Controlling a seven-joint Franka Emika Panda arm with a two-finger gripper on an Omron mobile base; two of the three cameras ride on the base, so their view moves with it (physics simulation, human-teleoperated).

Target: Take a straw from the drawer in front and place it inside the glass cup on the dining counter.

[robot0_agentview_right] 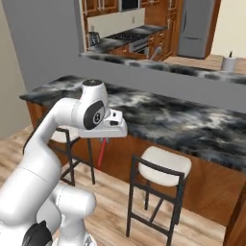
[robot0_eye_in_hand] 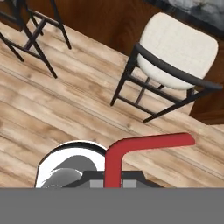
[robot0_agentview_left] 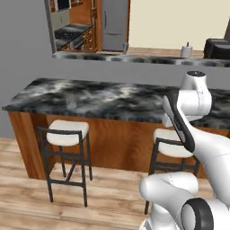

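The long table [robot0_agentview_left: 112,99] has a black, grey and white marbled top over a plain brown wood side. A small clear glass cup [robot0_agentview_left: 71,100] stands upright on it toward the left end, well apart from anything else. Below, on the pale plank floor [robot0_agentview_left: 108,197], two dark-framed stools [robot0_agentview_left: 67,150] with cream seats stand against the wood panel.

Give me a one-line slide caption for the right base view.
Gripper shut on the red straw, arm facing the marbled dining counter above a cushioned stool.
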